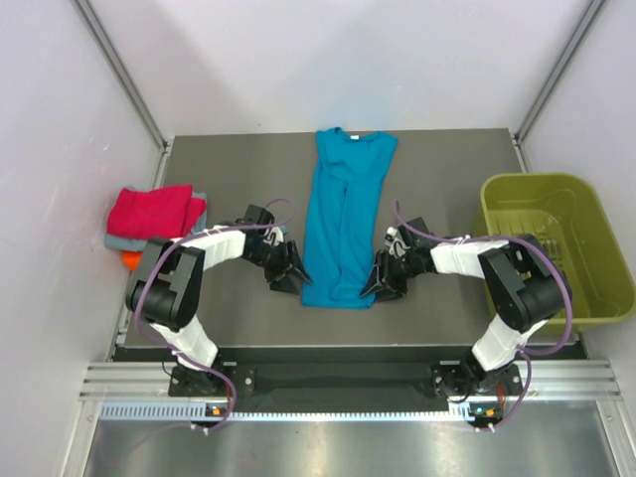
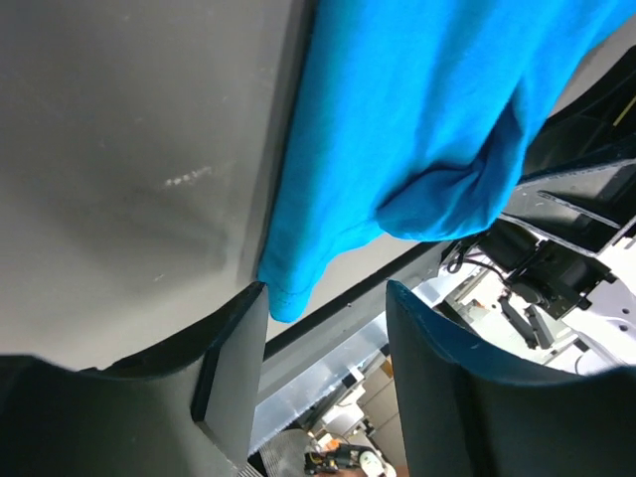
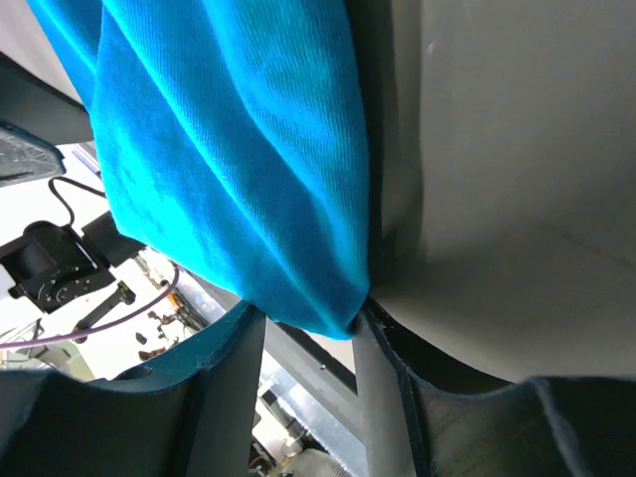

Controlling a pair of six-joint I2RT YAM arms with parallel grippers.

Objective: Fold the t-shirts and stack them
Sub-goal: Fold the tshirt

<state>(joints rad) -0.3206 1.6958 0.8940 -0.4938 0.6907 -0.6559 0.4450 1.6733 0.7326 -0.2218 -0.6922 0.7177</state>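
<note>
A teal-blue t-shirt [image 1: 343,219], folded lengthwise into a long narrow strip, lies down the middle of the dark table [image 1: 229,169]. My left gripper [image 1: 291,276] sits at its near left corner. In the left wrist view the jaws [image 2: 326,293] stand open, and the shirt's corner [image 2: 283,293] just touches one fingertip. My right gripper [image 1: 378,281] is at the near right corner, open, with that corner [image 3: 333,313] lying between its fingertips [image 3: 308,313]. At the table's left edge lies a stack of folded t-shirts: magenta-red [image 1: 154,211] on top, grey [image 1: 119,241] under it, orange [image 1: 130,259] peeking out.
An olive-green plastic bin [image 1: 606,288] stands off the table's right edge. White walls close in the back and both sides. The table's near edge and a metal rail [image 1: 338,383] run just on the near side of the grippers.
</note>
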